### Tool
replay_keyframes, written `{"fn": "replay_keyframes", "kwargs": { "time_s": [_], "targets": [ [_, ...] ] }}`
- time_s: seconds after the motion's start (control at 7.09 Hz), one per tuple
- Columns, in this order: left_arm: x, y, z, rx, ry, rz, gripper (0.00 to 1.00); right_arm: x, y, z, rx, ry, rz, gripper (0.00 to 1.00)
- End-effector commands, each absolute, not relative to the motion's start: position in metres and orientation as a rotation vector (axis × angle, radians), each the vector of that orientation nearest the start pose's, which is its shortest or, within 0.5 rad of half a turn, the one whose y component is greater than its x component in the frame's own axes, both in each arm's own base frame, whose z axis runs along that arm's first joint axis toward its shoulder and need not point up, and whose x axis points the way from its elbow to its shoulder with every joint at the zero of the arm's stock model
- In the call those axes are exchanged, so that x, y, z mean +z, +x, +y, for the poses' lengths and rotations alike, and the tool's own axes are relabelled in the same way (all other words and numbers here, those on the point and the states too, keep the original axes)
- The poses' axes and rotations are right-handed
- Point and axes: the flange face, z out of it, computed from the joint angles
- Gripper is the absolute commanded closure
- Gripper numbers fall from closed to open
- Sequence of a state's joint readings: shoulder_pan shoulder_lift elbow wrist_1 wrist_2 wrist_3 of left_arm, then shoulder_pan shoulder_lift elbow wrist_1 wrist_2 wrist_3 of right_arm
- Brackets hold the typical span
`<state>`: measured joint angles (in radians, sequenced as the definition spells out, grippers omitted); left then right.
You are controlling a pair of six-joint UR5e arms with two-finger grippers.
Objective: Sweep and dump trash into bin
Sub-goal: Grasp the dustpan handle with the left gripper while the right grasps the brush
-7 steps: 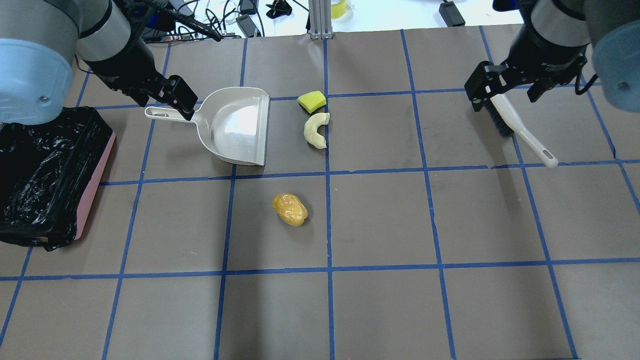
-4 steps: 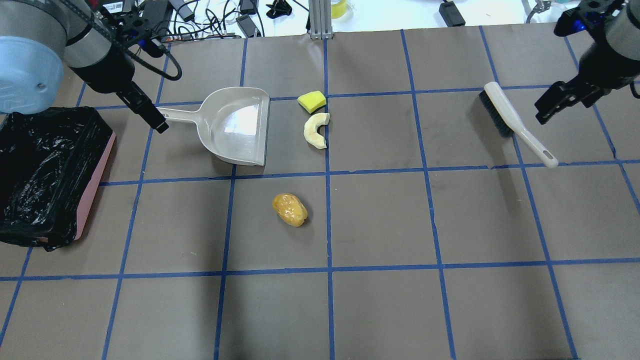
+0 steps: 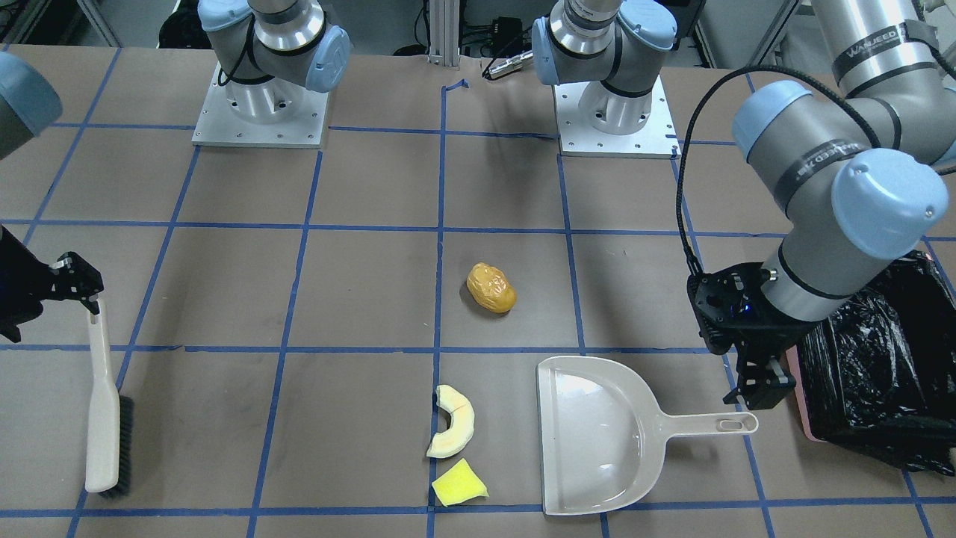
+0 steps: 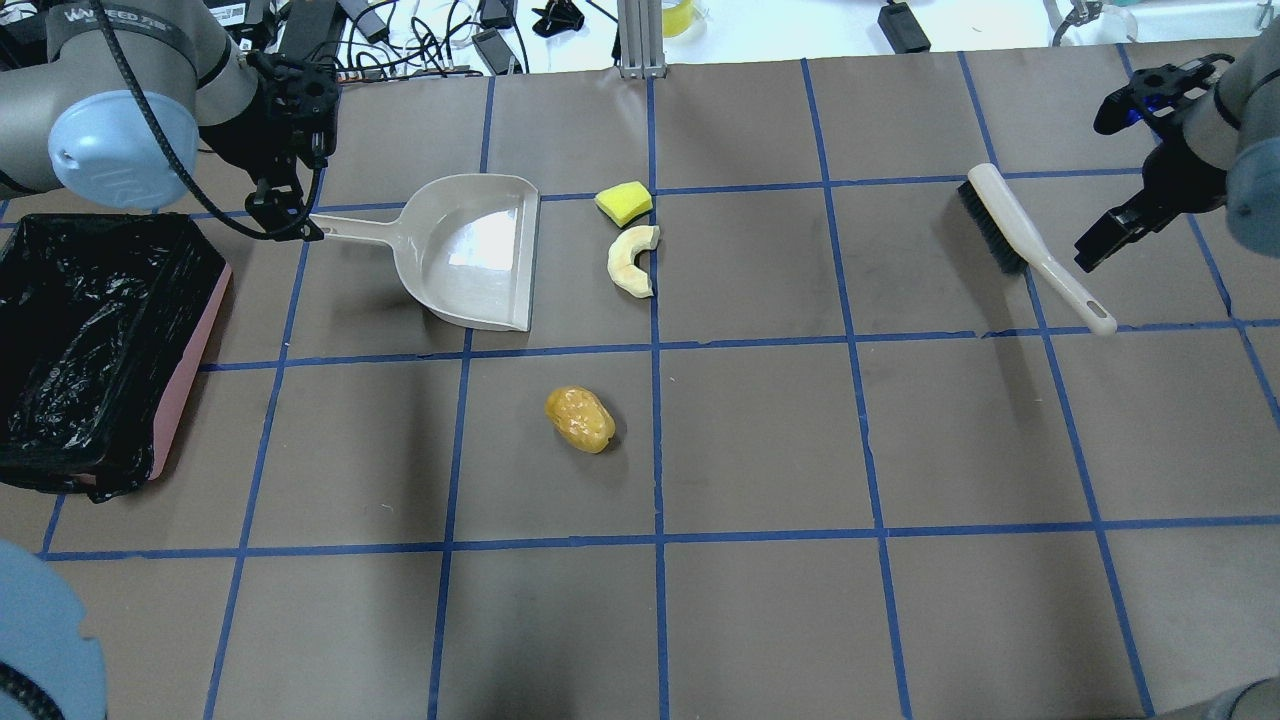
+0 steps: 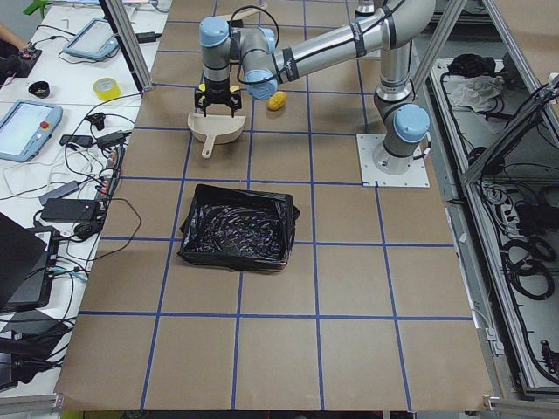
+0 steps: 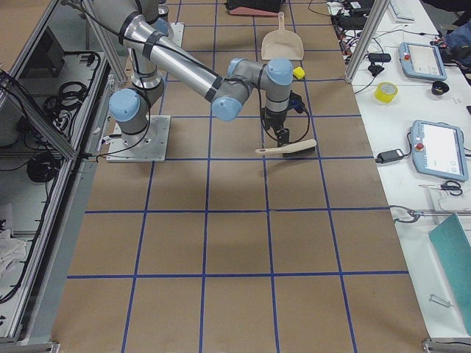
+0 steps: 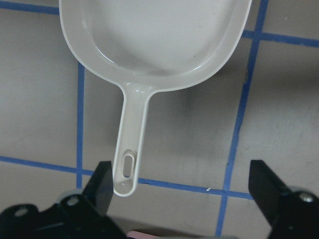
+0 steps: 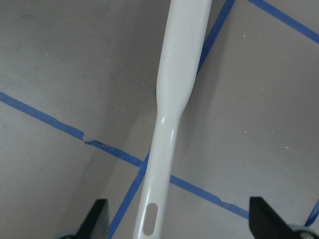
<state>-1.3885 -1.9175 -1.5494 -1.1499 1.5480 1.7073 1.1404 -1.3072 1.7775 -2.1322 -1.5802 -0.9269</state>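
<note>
The trash lies on the table: an orange-yellow lump (image 4: 580, 420) (image 3: 491, 288), a cream crescent slice (image 4: 630, 262) (image 3: 454, 422) and a yellow wedge (image 4: 624, 202) (image 3: 458, 483). The pink bin (image 4: 190, 370) (image 3: 803, 418) with a black bag stands at the left edge. My left gripper (image 4: 285, 215) (image 3: 758, 388) (image 7: 182, 172) is open at the end of the cream dustpan's (image 4: 470, 250) (image 7: 154, 35) handle. My right gripper (image 4: 1100, 240) (image 3: 75, 288) (image 8: 179, 204) is open over the white brush's (image 4: 1010, 230) (image 8: 174, 99) handle end.
The dustpan's open mouth faces the wedge and crescent, a short gap away. The lump lies one grid square nearer me. Cables and an aluminium post (image 4: 638, 40) sit beyond the table's far edge. Both arm bases (image 3: 261, 112) stand at the robot side.
Both grippers have moved off the dustpan neck and brush head out to the handle ends, and the wrists have turned. The dustpan, brush and trash have not moved.
</note>
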Motion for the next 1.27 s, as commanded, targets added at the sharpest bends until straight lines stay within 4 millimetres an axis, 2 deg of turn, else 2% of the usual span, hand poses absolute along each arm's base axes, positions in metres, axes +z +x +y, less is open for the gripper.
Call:
{"fn": "replay_keyframes", "kwargs": {
  "time_s": [0.0,0.14,0.42,0.56,0.71,0.99,1.13],
  "targets": [
    [0.296,-0.015,-0.658,-0.031,2.223,2.190,0.04,0.260,-0.124,-0.588,-0.085,-0.816,3.086,0.00],
    [0.286,-0.012,-0.662,0.001,2.224,2.181,0.05,0.253,-0.125,-0.588,-0.059,-0.789,3.089,0.00],
    [0.279,-0.009,-0.679,-0.008,2.210,2.190,0.05,0.240,-0.121,-0.581,-0.016,-0.663,3.096,0.00],
    [0.271,-0.010,-0.680,-0.015,2.215,2.218,0.05,0.235,-0.119,-0.577,0.003,-0.664,3.089,0.01],
    [0.261,-0.010,-0.682,-0.003,2.220,2.227,0.05,0.235,-0.119,-0.577,0.003,-0.661,3.089,0.12],
    [0.248,-0.009,-0.686,0.006,2.214,2.252,0.05,0.234,-0.120,-0.577,0.008,-0.662,3.091,0.63],
    [0.243,-0.012,-0.689,-0.033,2.217,2.269,0.05,0.233,-0.119,-0.575,0.022,-0.661,3.088,0.78]
  ]
}}
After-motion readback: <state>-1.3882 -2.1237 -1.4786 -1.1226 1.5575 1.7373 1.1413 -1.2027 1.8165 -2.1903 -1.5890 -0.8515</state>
